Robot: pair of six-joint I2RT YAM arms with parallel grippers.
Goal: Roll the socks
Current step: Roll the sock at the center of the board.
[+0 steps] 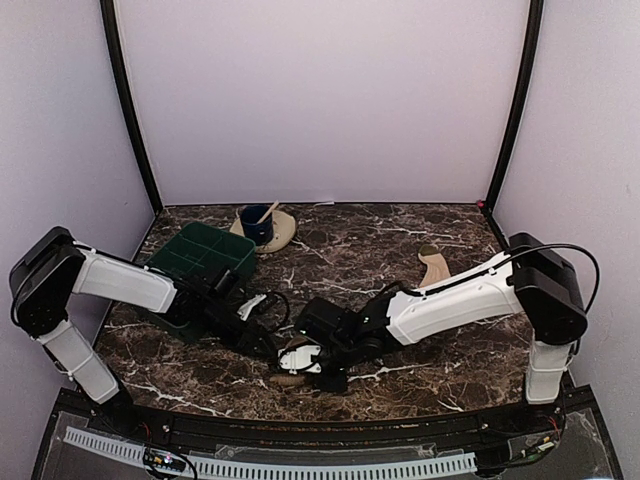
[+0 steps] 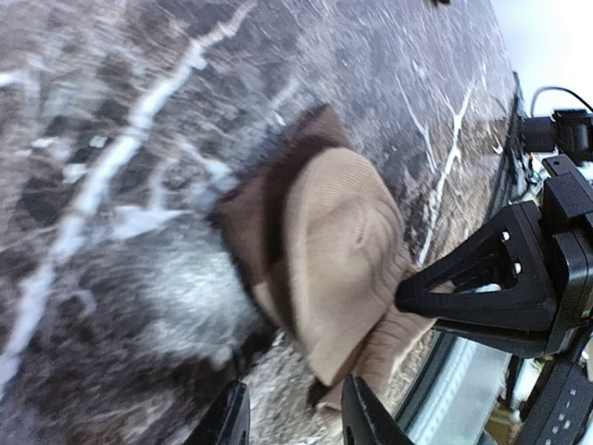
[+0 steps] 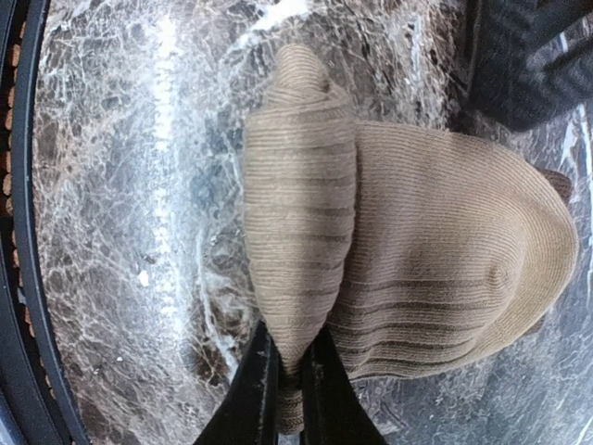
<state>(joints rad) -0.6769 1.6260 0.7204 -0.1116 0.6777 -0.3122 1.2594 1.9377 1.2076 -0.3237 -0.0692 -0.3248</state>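
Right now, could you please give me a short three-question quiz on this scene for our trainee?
1. True or false: the right gripper is shut on the ribbed cuff of the tan sock.
2. In the top view, the green tray lies: A) left of the sock; B) right of it; C) under it.
3. Short answer: which gripper's fingers stand apart?
Key: 1 true; 2 A; 3 the left gripper.
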